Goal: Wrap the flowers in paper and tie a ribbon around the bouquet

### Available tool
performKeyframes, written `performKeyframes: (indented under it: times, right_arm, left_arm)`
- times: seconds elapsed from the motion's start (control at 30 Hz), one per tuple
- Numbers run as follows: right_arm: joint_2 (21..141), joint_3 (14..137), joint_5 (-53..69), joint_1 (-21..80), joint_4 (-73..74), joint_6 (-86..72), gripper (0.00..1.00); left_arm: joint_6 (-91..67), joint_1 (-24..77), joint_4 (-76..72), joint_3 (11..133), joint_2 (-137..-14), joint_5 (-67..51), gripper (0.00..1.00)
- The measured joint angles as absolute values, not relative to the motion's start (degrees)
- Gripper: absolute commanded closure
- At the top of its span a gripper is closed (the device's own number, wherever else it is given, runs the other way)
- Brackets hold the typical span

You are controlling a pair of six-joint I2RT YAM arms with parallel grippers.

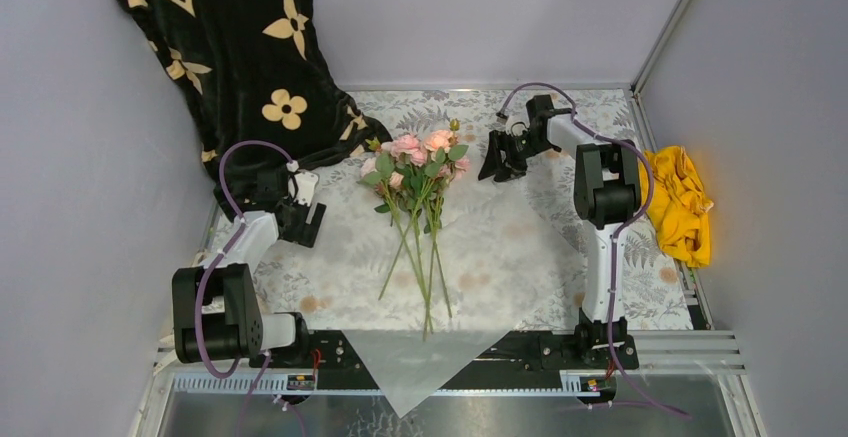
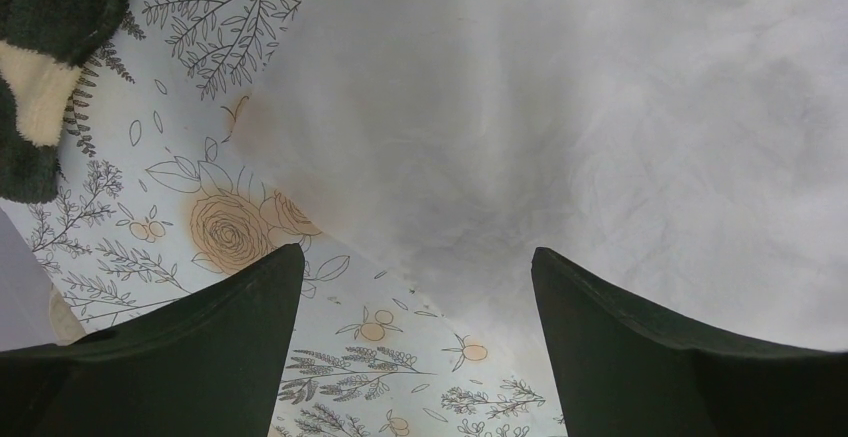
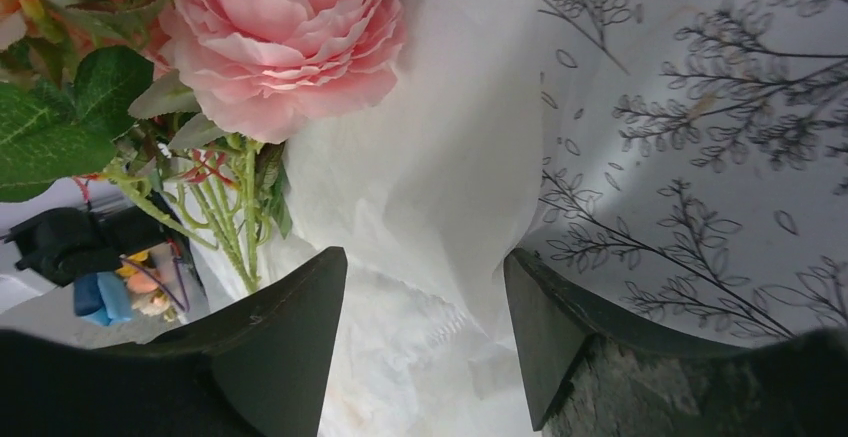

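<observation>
The flowers (image 1: 415, 167), pink roses on long green stems, lie in the table's middle on the paper (image 1: 405, 367), a translucent white sheet whose near corner hangs over the front edge. My left gripper (image 1: 300, 219) stands open at the sheet's left edge; the paper (image 2: 560, 107) edge runs between its fingers (image 2: 418, 287) without touching them. My right gripper (image 1: 500, 157) is beside the blooms at the sheet's right corner. In the right wrist view a rose (image 3: 285, 37) is close, and rumpled paper (image 3: 440, 187) lies between the still-parted jaws (image 3: 425, 267). No ribbon or wrapped bouquet shows.
A black cloth with cream flower prints (image 1: 230, 47) drapes down the back left wall onto the table and shows in the left wrist view (image 2: 40, 57). A yellow cloth (image 1: 680, 202) lies at the right edge. The grey leaf-patterned tablecloth (image 1: 640, 287) covers the table.
</observation>
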State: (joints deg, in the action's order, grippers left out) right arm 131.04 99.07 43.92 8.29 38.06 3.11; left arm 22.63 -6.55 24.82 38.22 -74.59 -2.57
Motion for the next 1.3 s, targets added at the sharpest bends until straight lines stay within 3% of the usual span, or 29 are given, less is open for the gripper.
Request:
performKeyframes:
  times: [0.17, 0.3, 0.53, 0.73, 0.93, 1.07, 1.3]
  right_arm:
    - [131.4, 97.9, 47.2, 8.3, 37.6, 3.1, 0.34]
    - [131.4, 97.2, 47.7, 8.3, 36.7, 2.7, 0.41]
    - [130.5, 92.6, 46.8, 8.6, 29.7, -1.0, 0.78]
    - [129.9, 89.9, 46.5, 9.1, 24.9, -3.9, 0.99]
    - [128.5, 88.9, 42.7, 9.2, 23.4, -5.3, 1.00]
    - [125.9, 88.5, 34.0, 8.8, 23.4, -5.4, 1.00]
    - [124.3, 88.9, 23.4, 5.3, 23.5, -5.5, 1.00]
  left_arm:
    - [22.6, -6.5, 24.8, 38.2, -74.6, -2.5, 0.10]
    - [22.4, -6.5, 24.8, 38.2, -74.6, -2.5, 0.10]
    - [21.7, -6.5, 24.8, 38.2, -74.6, -2.6, 0.10]
    - [21.6, -6.5, 24.8, 38.2, -74.6, -2.5, 0.10]
    - [21.6, -6.5, 24.9, 38.3, -74.6, -2.6, 0.11]
    - [22.4, -5.5, 25.6, 39.7, -74.6, -3.3, 0.11]
    - [24.8, 4.8, 26.2, 43.1, -75.2, -6.1, 0.11]
